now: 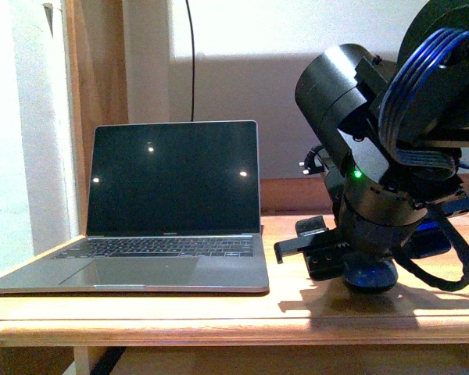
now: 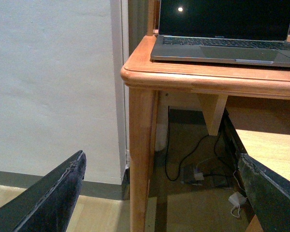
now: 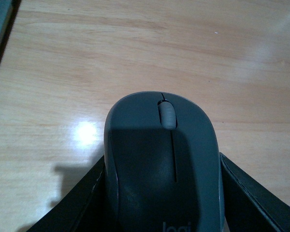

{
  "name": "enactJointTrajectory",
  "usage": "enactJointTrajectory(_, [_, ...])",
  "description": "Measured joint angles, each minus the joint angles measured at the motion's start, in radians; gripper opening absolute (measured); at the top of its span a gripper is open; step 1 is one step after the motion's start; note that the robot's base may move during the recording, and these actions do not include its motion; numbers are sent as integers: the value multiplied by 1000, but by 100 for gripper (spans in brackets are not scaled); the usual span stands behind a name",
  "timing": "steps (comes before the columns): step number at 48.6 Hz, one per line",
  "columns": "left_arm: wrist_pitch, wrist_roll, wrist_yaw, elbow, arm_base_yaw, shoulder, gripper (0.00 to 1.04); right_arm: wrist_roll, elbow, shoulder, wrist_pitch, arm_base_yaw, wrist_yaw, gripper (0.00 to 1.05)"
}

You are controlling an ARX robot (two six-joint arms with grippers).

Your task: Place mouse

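Wooden desk [image 1: 141, 308], open laptop [image 1: 172, 203] at left. Beside it the right gripper [image 3: 162, 162] pinches the grey mouse [image 3: 159, 135], its arm blocking much; whether the mouse touches wood is unclear. Left gripper [image 2: 161, 155] hangs spread wide by the desk leg [image 2: 141, 193].

laptop [image 1: 172, 219]: open, dark screen, on wooden table [image 1: 219, 312] | black cable [image 1: 192, 55]: down the wall behind

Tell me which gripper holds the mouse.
The right gripper: its fingers grip the mouse. The left gripper is open and empty, beside the table leg.
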Motion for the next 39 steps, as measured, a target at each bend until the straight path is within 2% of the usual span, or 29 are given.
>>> enactJointTrajectory(14, [0,0,0,0,0,0,97,8,62,55,-21,-19,9,57])
enactJointTrajectory(26, [0,0,0,0,0,0,97,-5,62,56,31,-27,-27,97])
enactJointTrajectory(31, [0,0,0,0,0,0,97,-5,58,53,49,-35,-57,97])
enactJointTrajectory(39, [0,0,0,0,0,0,97,-18,-15,-30,112,-64,-163,97])
